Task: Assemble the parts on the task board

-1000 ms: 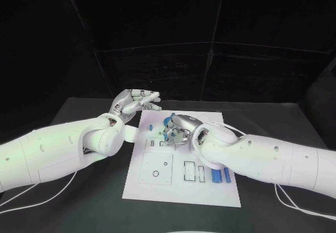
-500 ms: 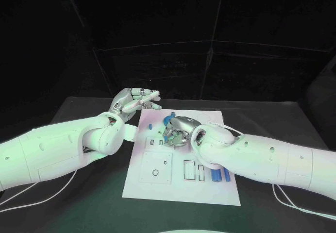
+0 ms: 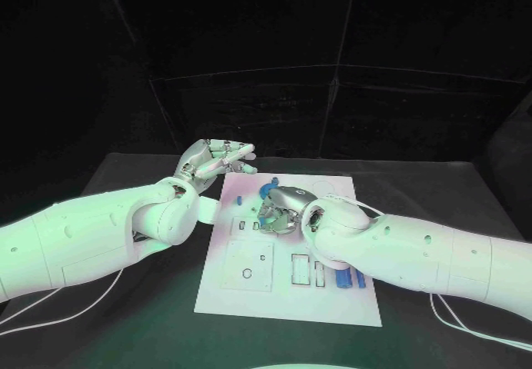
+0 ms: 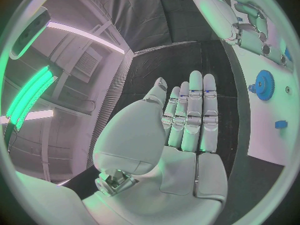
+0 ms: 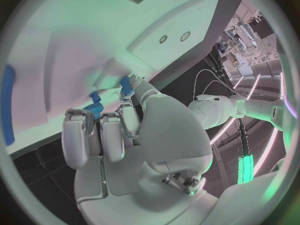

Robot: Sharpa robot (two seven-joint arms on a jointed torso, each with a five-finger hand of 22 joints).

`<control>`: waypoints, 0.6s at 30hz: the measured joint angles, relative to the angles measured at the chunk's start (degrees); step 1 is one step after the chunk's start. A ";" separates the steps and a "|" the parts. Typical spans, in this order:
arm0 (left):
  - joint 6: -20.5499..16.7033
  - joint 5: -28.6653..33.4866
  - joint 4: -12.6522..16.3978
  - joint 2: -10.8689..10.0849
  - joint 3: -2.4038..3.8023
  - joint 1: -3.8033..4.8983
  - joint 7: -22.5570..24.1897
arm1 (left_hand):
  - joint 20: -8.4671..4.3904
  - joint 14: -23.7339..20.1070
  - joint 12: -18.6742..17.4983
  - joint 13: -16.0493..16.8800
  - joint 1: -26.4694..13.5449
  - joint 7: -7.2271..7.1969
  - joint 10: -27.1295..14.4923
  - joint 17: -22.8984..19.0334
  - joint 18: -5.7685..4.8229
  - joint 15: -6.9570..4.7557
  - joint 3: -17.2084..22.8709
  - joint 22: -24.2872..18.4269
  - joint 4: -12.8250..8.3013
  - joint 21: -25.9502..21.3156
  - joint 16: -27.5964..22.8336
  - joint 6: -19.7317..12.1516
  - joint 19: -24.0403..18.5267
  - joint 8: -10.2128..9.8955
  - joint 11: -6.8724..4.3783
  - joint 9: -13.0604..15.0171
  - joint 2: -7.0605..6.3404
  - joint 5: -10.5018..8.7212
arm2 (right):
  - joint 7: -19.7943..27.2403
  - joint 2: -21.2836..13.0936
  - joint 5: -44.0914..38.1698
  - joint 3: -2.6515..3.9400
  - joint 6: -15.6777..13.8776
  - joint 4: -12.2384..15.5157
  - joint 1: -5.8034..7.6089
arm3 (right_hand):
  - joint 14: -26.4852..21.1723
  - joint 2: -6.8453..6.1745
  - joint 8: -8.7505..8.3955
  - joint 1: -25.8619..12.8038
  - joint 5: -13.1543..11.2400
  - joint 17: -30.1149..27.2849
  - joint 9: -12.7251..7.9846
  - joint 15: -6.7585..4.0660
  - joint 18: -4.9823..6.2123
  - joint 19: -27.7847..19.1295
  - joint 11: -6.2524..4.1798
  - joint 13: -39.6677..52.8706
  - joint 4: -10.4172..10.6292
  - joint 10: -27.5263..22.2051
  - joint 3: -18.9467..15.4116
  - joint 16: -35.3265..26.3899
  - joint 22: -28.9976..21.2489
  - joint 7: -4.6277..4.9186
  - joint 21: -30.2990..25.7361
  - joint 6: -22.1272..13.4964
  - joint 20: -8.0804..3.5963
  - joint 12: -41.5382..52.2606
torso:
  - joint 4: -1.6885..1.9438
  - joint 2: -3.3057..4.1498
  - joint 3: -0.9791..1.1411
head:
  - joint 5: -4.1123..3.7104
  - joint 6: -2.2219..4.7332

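Note:
The white task board (image 3: 290,300) lies in the middle of the black table. My right hand (image 3: 281,209) is down on its far half with fingers curled in. In the right wrist view a small blue part (image 5: 127,85) sits pinched at the fingertips (image 5: 111,135) against the board (image 5: 56,50). A blue gear (image 3: 270,187) stands on the board just beyond that hand, and it also appears in the left wrist view as the gear (image 4: 264,85). My left hand (image 3: 216,160) hovers off the board's far left corner. Its palm (image 4: 181,135) is flat, the fingers straight, and it holds nothing.
Two blue pegs (image 3: 350,278) lie on the board's near right part beside rectangular slots (image 3: 301,269). A small blue piece (image 3: 237,201) stands near the board's left edge. A square plate with a hole (image 3: 247,267) sits on the near left. Black table surrounds the board.
My right hand has shifted slightly to the left over the board, fingers still curled. The left hand has stayed where it was.

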 measured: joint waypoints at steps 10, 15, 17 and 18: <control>0.06 -0.01 0.00 0.01 0.00 0.00 -0.02 | 0.00 0.00 -0.22 0.00 0.00 0.00 0.00 0.06 0.00 0.00 0.00 0.00 0.00 0.00 0.00 0.00 0.00 0.00 0.00 0.00 0.00 0.00 | 0.27 0.14 -0.30 0.13 0.34 -0.37 -0.13 | 0.00 -0.32 0.06 -0.70 -0.78 -0.01 0.10 0.00 0.00 0.00 0.11 -0.59 0.01 -0.53 -0.01 0.00 0.00 -0.03 0.00 0.03 0.00 -0.79 | 0.00 0.00 -0.02 | 0.07 -0.05; 0.09 -0.02 0.01 -0.02 0.00 0.00 -0.03 | 0.00 0.00 -0.22 -0.01 0.00 0.00 0.00 0.05 0.00 0.00 0.00 0.00 0.00 0.00 0.00 0.00 0.00 0.00 0.00 0.00 0.00 0.00 | 0.32 -0.03 -0.57 0.18 0.86 -0.32 -0.12 | 0.00 -0.76 -0.47 -1.15 -0.83 -0.01 0.12 0.00 0.00 0.00 0.32 -0.78 0.01 -0.74 -0.01 -0.16 0.00 -0.25 0.00 -0.19 0.00 -1.23 | 0.00 0.00 -0.02 | 0.14 -0.09; 0.09 -0.03 0.01 -0.03 0.00 0.00 -0.04 | 0.00 0.00 -0.22 -0.01 0.00 0.00 0.00 0.05 0.00 0.00 0.00 0.00 0.00 0.00 0.00 0.00 0.00 0.00 0.00 0.00 0.00 0.00 | 0.32 -0.10 -0.67 0.19 1.09 -0.22 -0.11 | 0.00 -0.77 -0.49 -1.17 -1.01 -0.01 0.10 0.00 0.00 0.00 0.34 -0.87 0.01 -0.75 -0.01 -0.22 0.00 -0.15 0.00 -0.47 0.00 -1.29 | -0.02 0.00 -0.02 | 0.18 -0.11; 0.10 -0.03 0.01 -0.03 0.00 0.00 -0.04 | 0.00 0.00 -0.22 -0.01 0.00 0.00 0.00 0.05 0.00 0.00 0.00 0.00 0.00 0.00 0.00 0.00 0.00 0.00 0.00 0.00 0.00 0.00 | 0.32 -0.14 -0.73 0.19 1.23 -0.17 -0.11 | 0.00 -0.84 -0.49 -1.53 -1.01 -0.01 0.07 0.00 0.00 0.00 0.51 -0.94 0.01 -0.93 -0.01 -0.22 0.00 -0.03 0.00 -0.60 0.00 -1.45 | -0.03 0.00 -0.02 | 0.18 -0.12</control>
